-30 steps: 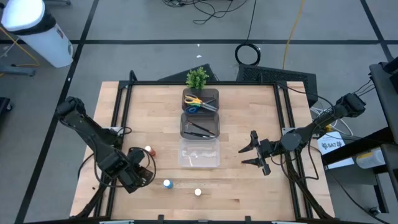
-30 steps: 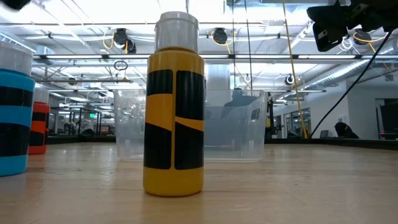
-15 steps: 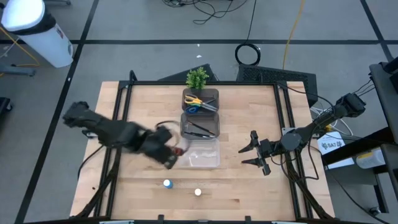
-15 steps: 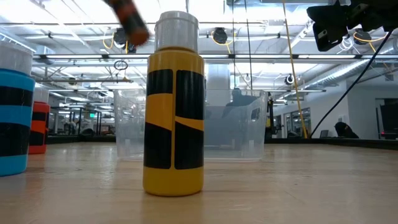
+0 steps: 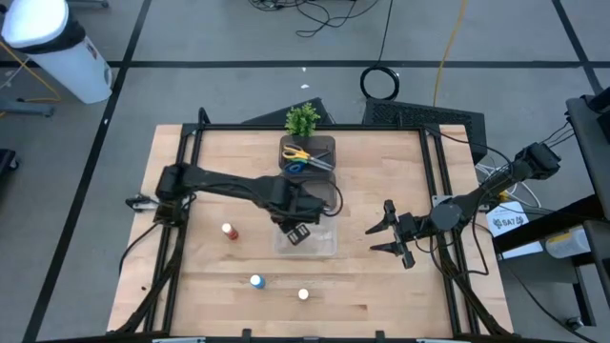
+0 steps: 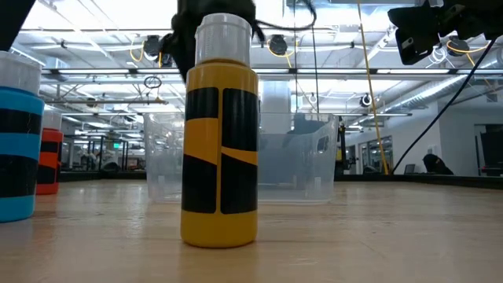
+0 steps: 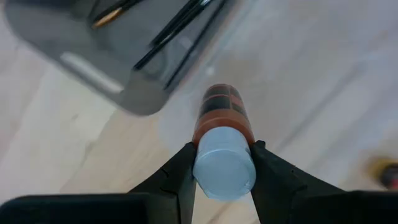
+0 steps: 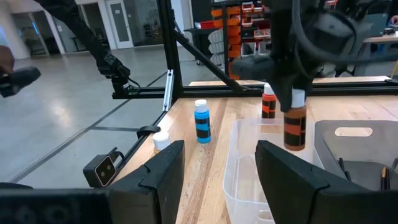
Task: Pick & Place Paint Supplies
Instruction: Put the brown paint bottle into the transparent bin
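At the frame's centre, the left gripper (image 5: 296, 232) is clamping a brown paint bottle (image 8: 295, 127) by its cap, hanging it upright, long axis vertical, cap up, over the clear bin (image 8: 249, 180). Right of centre, the right gripper (image 5: 385, 235) is waiting, jaws apart.

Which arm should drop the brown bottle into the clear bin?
Left. The left gripper already grips the brown bottle above the clear bin. The right gripper waits open beside the bin, holding nothing.
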You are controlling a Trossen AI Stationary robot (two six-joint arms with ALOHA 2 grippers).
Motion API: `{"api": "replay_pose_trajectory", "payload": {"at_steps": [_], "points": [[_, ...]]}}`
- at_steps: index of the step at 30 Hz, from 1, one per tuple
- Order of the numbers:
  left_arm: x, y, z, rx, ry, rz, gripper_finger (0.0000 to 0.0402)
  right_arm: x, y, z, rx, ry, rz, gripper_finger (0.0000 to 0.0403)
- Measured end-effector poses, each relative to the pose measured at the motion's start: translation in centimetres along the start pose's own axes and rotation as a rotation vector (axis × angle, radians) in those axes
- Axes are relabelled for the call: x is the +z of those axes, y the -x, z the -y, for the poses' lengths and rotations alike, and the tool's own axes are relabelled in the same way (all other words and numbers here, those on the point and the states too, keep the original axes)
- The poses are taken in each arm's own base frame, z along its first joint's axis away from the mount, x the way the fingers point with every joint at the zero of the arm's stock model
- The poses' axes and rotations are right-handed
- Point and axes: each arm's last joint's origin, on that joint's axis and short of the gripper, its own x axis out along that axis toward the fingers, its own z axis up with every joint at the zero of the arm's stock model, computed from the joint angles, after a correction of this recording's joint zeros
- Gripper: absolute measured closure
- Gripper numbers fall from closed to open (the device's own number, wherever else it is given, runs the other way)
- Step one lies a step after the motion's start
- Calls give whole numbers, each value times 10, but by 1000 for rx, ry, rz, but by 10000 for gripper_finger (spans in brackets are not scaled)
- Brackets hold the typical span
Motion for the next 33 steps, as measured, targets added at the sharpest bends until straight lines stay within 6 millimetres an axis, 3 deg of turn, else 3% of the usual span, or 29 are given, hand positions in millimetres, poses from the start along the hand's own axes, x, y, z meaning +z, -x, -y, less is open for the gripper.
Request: {"api": "replay_pose_trajectory", "payload": {"at_steps": [18, 25, 33], "points": [[5, -47, 15, 107, 29, -88, 276, 0, 0, 0, 1, 0, 0, 220], [7, -49, 17, 94, 32, -77, 272, 0, 0, 0, 1, 0, 0, 220], [8, -49, 17, 93, 42, -75, 227, 0, 0, 0, 1, 0, 1, 220]]}}
